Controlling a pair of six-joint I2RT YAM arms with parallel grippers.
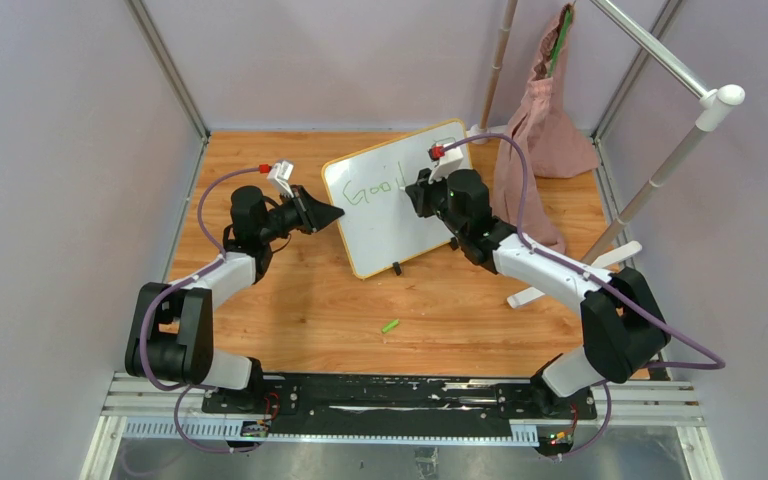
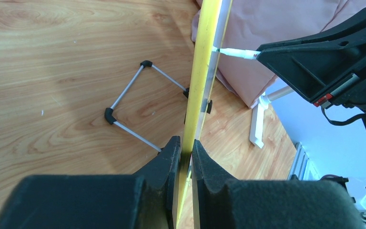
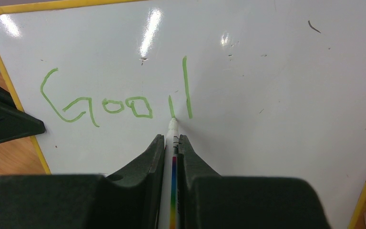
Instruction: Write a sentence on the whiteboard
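Note:
The whiteboard (image 1: 400, 200) with a yellow frame stands tilted on the wooden table. Green letters "Goo" and two strokes of a further letter (image 3: 124, 102) are on it. My left gripper (image 1: 330, 215) is shut on the board's left edge; in the left wrist view the yellow frame (image 2: 200, 71) runs between my pads (image 2: 171, 157). My right gripper (image 1: 422, 190) is shut on a white marker (image 3: 173, 157) with a rainbow stripe. Its tip (image 3: 172, 121) touches the board at the bottom of the short green stroke. The marker tip also shows in the left wrist view (image 2: 233, 52).
A green marker cap (image 1: 390, 325) lies on the table in front of the board. A pink cloth bag (image 1: 545, 130) hangs from a white rack (image 1: 660, 170) at the back right. The board's wire stand (image 2: 133, 109) rests behind it. Grey walls enclose the table.

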